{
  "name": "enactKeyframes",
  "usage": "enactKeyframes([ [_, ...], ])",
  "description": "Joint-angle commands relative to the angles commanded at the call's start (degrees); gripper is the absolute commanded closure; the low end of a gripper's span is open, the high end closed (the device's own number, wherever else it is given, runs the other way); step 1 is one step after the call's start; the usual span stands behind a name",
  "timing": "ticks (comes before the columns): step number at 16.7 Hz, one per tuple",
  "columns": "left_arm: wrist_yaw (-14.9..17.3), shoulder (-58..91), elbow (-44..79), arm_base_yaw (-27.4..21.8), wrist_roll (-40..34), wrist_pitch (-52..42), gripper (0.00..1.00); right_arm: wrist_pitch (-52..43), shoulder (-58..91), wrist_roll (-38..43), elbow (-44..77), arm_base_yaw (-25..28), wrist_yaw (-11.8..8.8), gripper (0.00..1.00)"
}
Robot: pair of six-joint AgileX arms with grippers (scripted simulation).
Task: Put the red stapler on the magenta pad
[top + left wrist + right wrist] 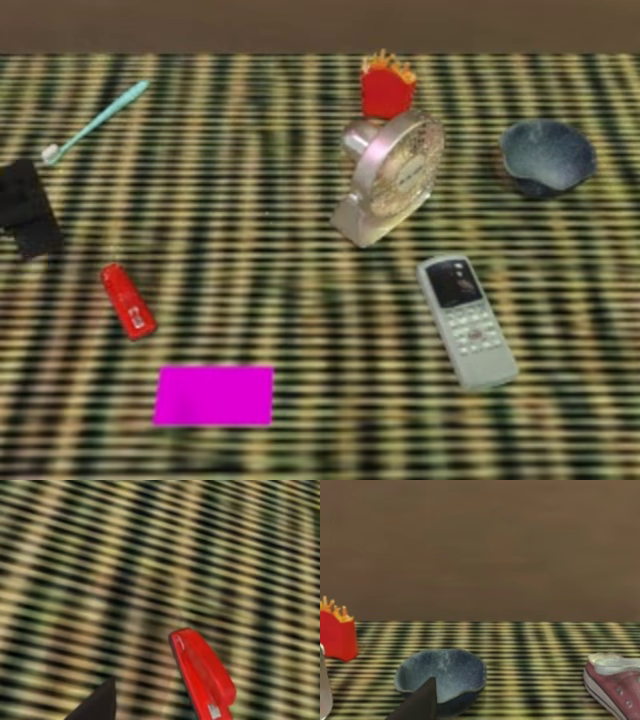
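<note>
While the red stapler (128, 301) lies free on the table, just up-left of the magenta pad (214, 395) and not touching it | task not begun (pad bare) | left gripper (28, 208) farther up-left of pad, fingers: cannot tell | right arm out of top view | left: grasp, lift, place.

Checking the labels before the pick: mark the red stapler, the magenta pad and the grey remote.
red stapler (127, 301): top view, middle of its red body.
magenta pad (214, 395): top view, centre of the flat rectangle.
grey remote (468, 323): top view, on its keypad.
</note>
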Motion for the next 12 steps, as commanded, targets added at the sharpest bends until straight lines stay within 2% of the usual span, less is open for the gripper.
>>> enactKeyframes([
  [6,-0.12,33.53,23.97,-3.31,-11.85,-18.99,0.00,0.00,0.00,0.00,0.00,0.00,0.00,0.00],
  [12,-0.02,55.89,41.71,-5.53,-20.42,-31.51,0.00,0.00,0.00,0.00,0.00,0.00,0.00,0.00],
])
